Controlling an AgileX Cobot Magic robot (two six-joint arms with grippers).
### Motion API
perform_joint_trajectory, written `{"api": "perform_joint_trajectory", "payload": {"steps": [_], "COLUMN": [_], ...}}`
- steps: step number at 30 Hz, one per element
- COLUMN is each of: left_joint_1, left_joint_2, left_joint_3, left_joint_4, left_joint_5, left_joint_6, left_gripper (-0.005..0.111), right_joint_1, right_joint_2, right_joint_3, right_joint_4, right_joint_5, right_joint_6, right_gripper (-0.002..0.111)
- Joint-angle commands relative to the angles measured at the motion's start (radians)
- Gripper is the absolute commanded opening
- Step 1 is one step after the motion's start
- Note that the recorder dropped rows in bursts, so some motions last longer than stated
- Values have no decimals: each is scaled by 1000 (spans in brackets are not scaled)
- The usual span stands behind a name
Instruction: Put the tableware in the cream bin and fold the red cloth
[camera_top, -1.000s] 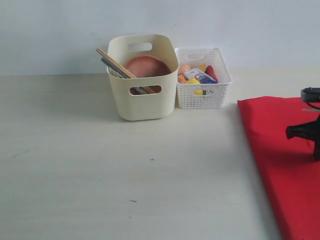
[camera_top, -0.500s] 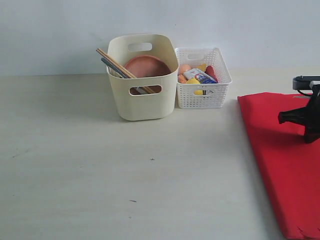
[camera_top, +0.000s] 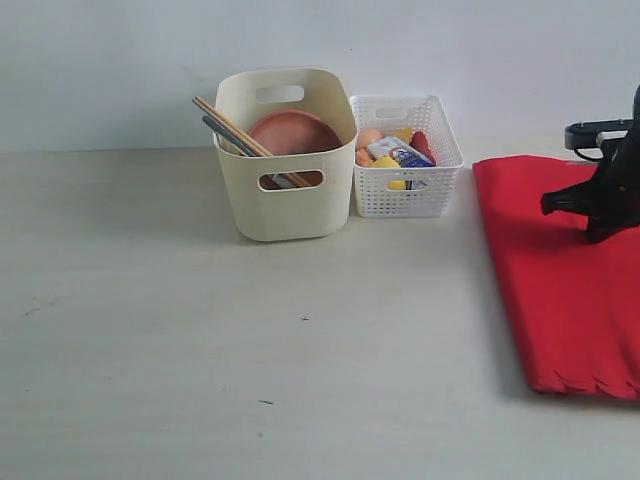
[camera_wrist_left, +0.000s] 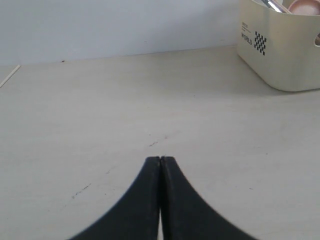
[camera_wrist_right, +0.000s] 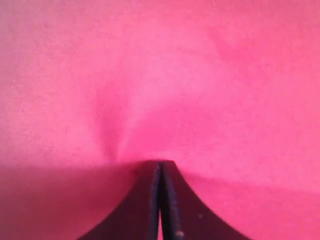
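Now, exterior view, cream bin (camera_top: 285, 210): it stands upright at the far side of the table (camera_top: 150, 320), a little left of centre.
Tableware: the round brown wooden plate (camera_top: 293, 132) leans inside the cream bin. The pair of light wooden chopsticks (camera_top: 232, 127) pokes out over its left rim, beside a dark handle I cannot identify.
White lattice basket (camera_top: 405, 195): it sits just right of the cream bin and holds small food items and a blue-and-white milk carton (camera_top: 400, 152).
Red cloth (camera_top: 550, 290): it lies flat on the right of the table, running from far to near, with its scalloped edge at the near end.
Right gripper (camera_top: 598, 232): it is down on the far part of the red cloth, close to the right edge of the picture.
Left wrist view, left gripper (camera_wrist_left: 160, 159): my jaws are pressed together with nothing between them, over bare table (camera_wrist_left: 100, 110).
Cream bin (camera_wrist_left: 280, 55) from this wrist: it is well apart from my left gripper and has a small checkered label on its wall.
Right wrist view, right gripper (camera_wrist_right: 160, 164): my jaws are together, pinching the red cloth (camera_wrist_right: 200, 75), which puckers into soft creases at the tips.
Red cloth from this wrist: it fills the whole picture.
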Motion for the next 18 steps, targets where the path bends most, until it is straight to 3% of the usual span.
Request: {"api": "perform_joint_trajectory", "payload": {"steps": [1,8,18], "left_joint_1": [3,3,3], "left_joint_2": [-6,-6,-6], "left_joint_3": [3,3,3], "left_joint_4": [3,3,3], "left_joint_5": [-6,-6,-6], "left_joint_6": [2,2,2], "left_gripper": [0,0,0], "right_joint_1": [-1,-1,-1], "right_joint_2": [63,138,237], "right_joint_3": [-70,-194,-395], "right_joint_4": [37,157,198], "right_joint_5": [-6,-9,35], "right_joint_6": [-101,-300,-404], "right_gripper": [0,0,0]}}
